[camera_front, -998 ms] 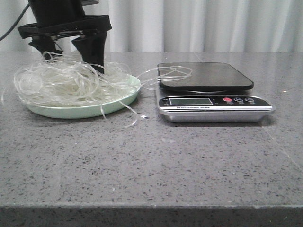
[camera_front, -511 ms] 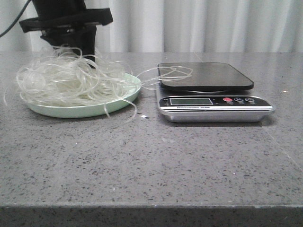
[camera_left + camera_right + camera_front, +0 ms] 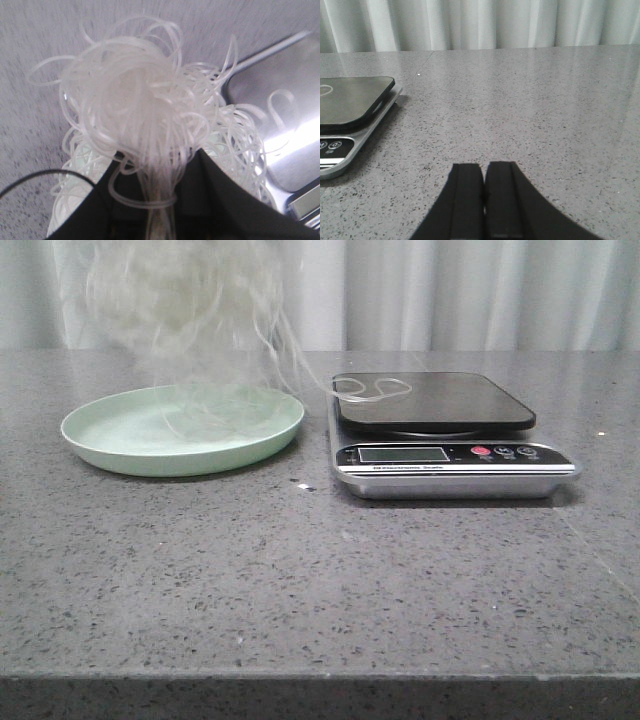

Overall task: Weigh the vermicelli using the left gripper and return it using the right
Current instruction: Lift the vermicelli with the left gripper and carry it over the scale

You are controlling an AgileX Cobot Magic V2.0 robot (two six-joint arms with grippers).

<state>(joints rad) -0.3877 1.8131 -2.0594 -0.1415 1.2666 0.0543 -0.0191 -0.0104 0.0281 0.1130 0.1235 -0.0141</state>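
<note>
Grey speckled stone makes up the counter (image 3: 300,580), with pale pleated curtains (image 3: 450,290) hanging behind it. At the left sits a mint-green plate (image 3: 120,445), bare now but for a few faint strands trailing down onto it. Above it, blurred in the front view, the vermicelli (image 3: 185,300) hangs in the air as a loose whitish tangle. The left wrist view shows it clearly: the left tool (image 3: 155,220) is pinched on a stem of strands, and the rest of the vermicelli (image 3: 135,100) blooms out beyond the fingertips in wide loops.

To the right of the plate, just beside it, stands the kitchen scale (image 3: 450,455) with its dark platform (image 3: 440,400). One stray noodle loop (image 3: 372,388) already lies on the platform's far-left corner, tied by a long thread to the hanging mass.

Farther right, the right tool (image 3: 484,200) rests low over the bare counter, its black fingers pressed together with nothing between them, the scale off to its side.

The coming move turns on one relation: the platform lies to the right of and below the held bundle, so the left arm likely needs to carry it sideways, then lower it. Trailing strands may drape off the platform's edge, which would spoil the reading.
</note>
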